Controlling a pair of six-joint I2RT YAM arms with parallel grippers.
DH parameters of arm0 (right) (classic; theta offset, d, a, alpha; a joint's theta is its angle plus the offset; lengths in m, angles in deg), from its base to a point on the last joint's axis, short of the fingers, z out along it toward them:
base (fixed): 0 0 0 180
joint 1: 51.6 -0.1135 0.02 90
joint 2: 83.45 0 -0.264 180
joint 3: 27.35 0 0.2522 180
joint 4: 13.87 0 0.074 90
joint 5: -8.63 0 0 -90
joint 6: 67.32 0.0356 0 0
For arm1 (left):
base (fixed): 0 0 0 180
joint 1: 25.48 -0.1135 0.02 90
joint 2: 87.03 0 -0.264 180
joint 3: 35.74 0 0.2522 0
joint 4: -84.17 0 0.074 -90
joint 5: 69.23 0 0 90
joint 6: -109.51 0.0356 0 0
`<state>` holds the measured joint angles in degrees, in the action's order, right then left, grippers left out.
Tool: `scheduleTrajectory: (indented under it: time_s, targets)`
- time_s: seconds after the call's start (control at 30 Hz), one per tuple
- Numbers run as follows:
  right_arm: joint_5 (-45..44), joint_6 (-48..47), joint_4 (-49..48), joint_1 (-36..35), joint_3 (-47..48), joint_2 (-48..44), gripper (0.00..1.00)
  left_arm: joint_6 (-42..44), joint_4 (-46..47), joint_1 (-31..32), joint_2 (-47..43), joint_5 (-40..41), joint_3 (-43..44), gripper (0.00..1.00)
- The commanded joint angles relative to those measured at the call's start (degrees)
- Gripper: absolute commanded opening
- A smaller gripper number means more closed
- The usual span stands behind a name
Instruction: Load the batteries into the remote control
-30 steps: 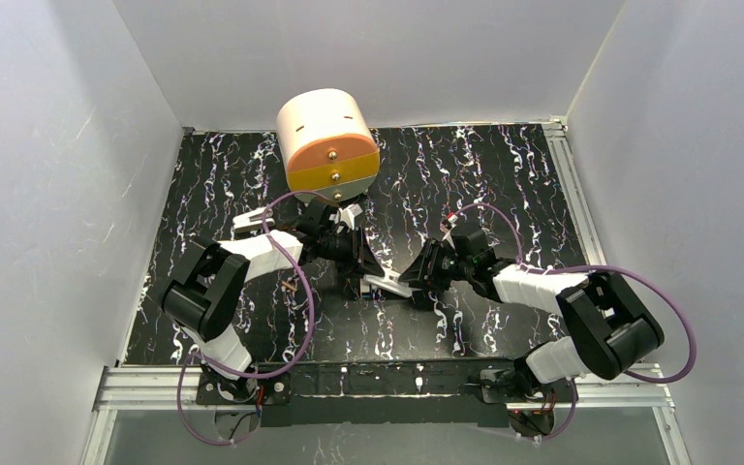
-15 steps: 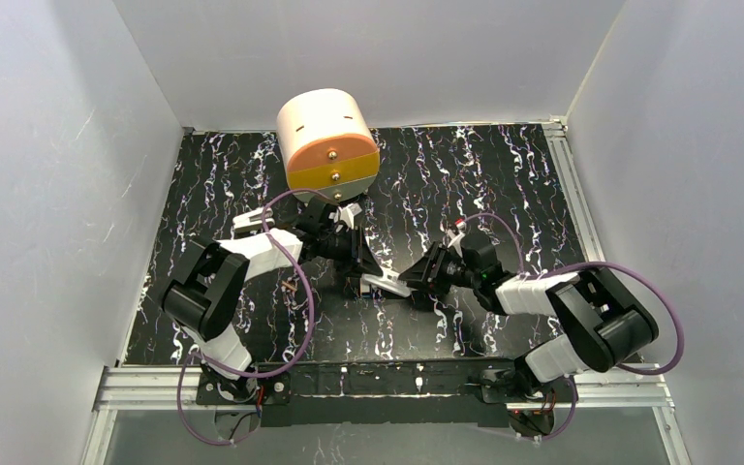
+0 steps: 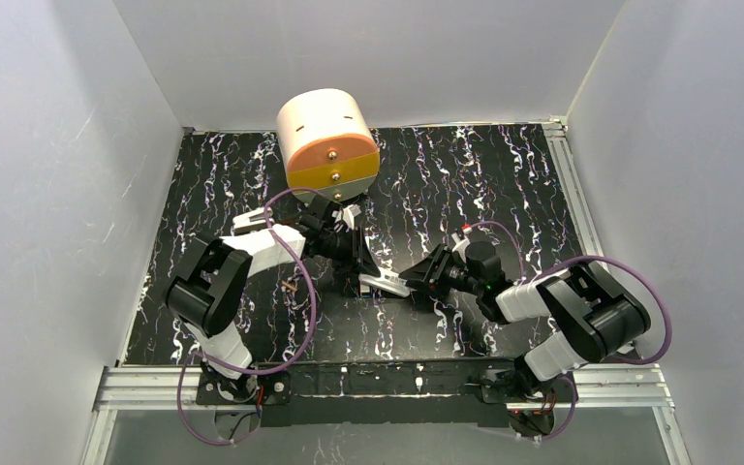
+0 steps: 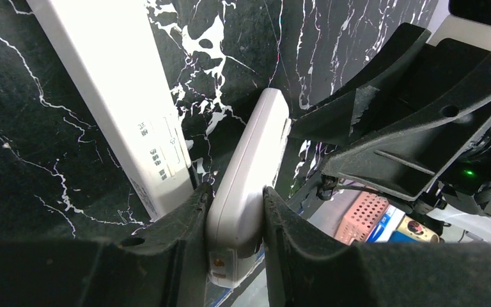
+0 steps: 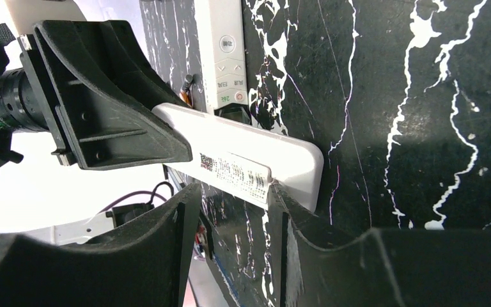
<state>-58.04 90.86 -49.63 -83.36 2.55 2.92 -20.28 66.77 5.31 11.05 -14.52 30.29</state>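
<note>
My left gripper [image 4: 236, 195] is shut on the near end of the white remote control [image 4: 252, 160], which it holds off the mat with a narrow edge up. From above, the remote control [image 3: 385, 284] bridges the gap between my left gripper [image 3: 363, 274] and right gripper [image 3: 421, 281]. The right gripper [image 5: 233, 192] is open, with the remote control's edge and mat showing between its fingers. One fingertip [image 5: 275, 192] touches the edge of the remote control [image 5: 294, 160], beside a barcode sticker. A tiny coppery-brown piece [image 3: 292, 287], apparently a battery, lies on the mat inside the bend of the left arm.
A longer narrow white bar [image 4: 112, 96] with buttons [image 5: 227, 51] lies flat on the black marbled mat [image 3: 504, 184], just under the held remote. A white drum with an orange face [image 3: 327, 143] stands at the back. White walls close in on three sides.
The right arm's wrist and forearm have swung toward the near edge while its gripper stays at the remote's end. The left gripper and the remote have hardly moved.
</note>
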Motion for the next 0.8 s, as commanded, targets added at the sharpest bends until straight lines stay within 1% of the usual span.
scheduleTrajectory:
  time_s: [0.0,0.27,0.37,0.57,0.63,0.67,0.7,0.77]
  targets:
    - [6.63,5.00,-19.48,-2.17,3.34,-3.82,0.50,2.98,-9.85,4.11,3.53,11.57,-0.88,0.00]
    - [4.02,2.81,-13.54,-1.54,2.94,-6.40,0.50,3.63,-11.43,4.19,3.35,12.66,0.30,0.00]
    - [2.48,1.56,-9.78,-0.89,2.45,-8.26,0.51,4.25,-12.47,4.19,3.03,13.09,0.82,0.00]
    - [-2.00,-3.48,4.42,0.69,5.14,-11.09,0.52,6.54,-16.77,4.19,3.00,12.09,3.71,0.00]
    - [-5.01,-5.77,12.96,1.79,6.73,-11.82,0.52,7.67,-19.08,4.19,2.75,12.94,5.30,0.00]
    - [-6.03,-6.91,15.64,1.97,7.46,-12.24,0.52,8.14,-19.84,4.19,2.54,13.22,5.65,0.00]
    - [-8.51,-8.17,21.67,2.47,8.42,-12.70,0.52,8.61,-20.49,4.19,2.36,13.47,6.11,0.00]
    - [-10.78,-10.74,28.63,3.41,10.03,-13.05,0.53,9.18,-21.15,4.19,2.06,13.49,6.90,0.00]
